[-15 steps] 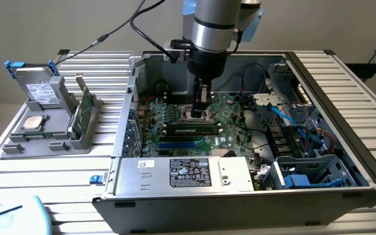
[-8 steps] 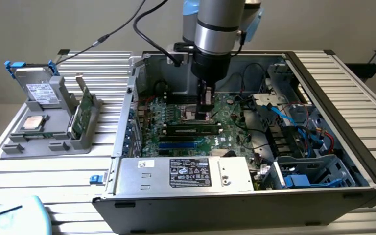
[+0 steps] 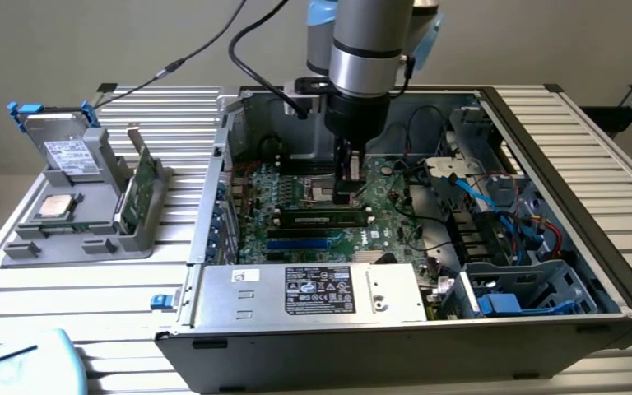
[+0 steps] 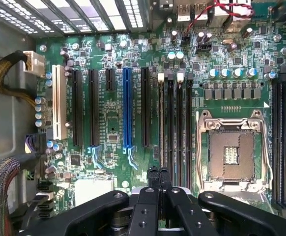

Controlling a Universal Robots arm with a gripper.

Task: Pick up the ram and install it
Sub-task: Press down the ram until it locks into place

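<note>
The ram stands on edge in a memory slot on the green motherboard inside the open computer case. In the wrist view the ram appears edge-on as a thin strip in the slot beside several empty black slots. My gripper reaches straight down into the case, just over one end of the stick. Its black fingers are pressed together, so the gripper is shut with nothing visible between the tips. I cannot tell whether the tips touch the ram.
An empty processor socket lies beside the memory slots. The power supply, cable bundles and a drive cage crowd the case. At the exterior view's left, a grey holder carries a green expansion card, a silver processor and a drive.
</note>
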